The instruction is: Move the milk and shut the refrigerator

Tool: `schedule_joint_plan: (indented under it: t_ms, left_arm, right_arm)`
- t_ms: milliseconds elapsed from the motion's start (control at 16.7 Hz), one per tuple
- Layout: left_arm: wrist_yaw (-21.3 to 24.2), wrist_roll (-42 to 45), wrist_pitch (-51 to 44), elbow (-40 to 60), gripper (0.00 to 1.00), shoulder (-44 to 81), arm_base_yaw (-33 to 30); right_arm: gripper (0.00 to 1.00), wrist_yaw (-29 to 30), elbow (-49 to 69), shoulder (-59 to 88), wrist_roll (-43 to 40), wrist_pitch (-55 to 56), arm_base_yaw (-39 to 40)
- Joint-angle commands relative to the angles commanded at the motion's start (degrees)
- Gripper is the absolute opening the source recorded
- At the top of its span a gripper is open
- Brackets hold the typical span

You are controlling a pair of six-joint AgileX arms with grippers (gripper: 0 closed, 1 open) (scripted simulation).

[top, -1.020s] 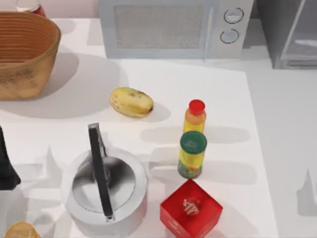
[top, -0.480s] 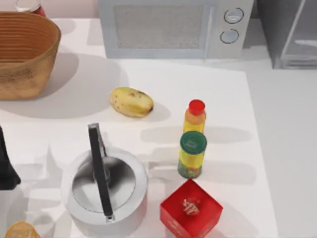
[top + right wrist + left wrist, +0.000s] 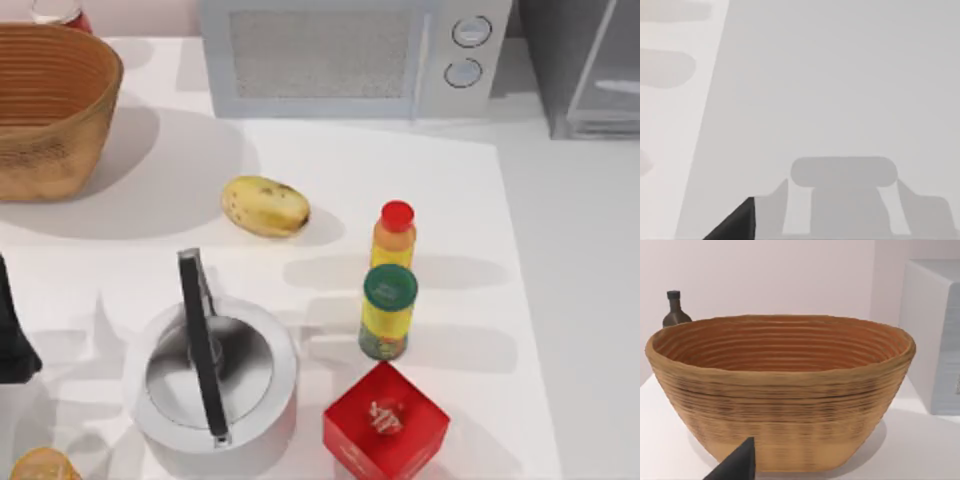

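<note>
Refrigerator (image 3: 585,70): top view's far right corner, beside the microwave (image 3: 350,55); its framed see-through door (image 3: 592,60) stands open.
Milk: no carton found among the tabletop items; location cannot be told.
Left arm (image 3: 12,335): dark body at the table's left edge; its wrist view faces the wicker basket (image 3: 782,390). Pincer state cannot be told.
Right gripper (image 3: 735,222): one dark finger tip over bare grey surface; open or clenched cannot be told.
Risk: reaching without locating the carton invites a wrong grasp on the yellow red-capped bottle (image 3: 395,235) or green-lidded jar (image 3: 387,312).
Risk: a hard door push could jar the appliance.
Open room: the grey strip on the table's right is bare up to the refrigerator; the centre is crowded by kettle (image 3: 212,372), red box (image 3: 385,422) and potato (image 3: 264,205).
</note>
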Motion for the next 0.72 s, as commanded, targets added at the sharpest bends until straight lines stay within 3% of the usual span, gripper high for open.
schedule_joint_plan:
  t_ms: [180, 360, 540, 720]
  left_arm:
    - [0.0, 0.0, 0.0, 0.0, 1.00, 0.0, 0.0]
    - [0.0, 0.0, 0.0, 0.0, 1.00, 0.0, 0.0]
    - [0.0, 0.0, 0.0, 0.0, 1.00, 0.0, 0.0]
    - [0.0, 0.0, 0.0, 0.0, 1.00, 0.0, 0.0]
  right_arm:
    - [1.00, -2.6, 2.7, 2.2, -3.5, 0.9, -3.5]
    - [1.00, -8.4, 8.2, 9.2, -12.5, 2.5, -12.3]
    - [1.00, -16.1, 15.0, 21.2, -26.9, 4.0, -25.3]
    - [1.00, -24.7, 22.1, 37.0, -46.3, 5.1, -39.6]
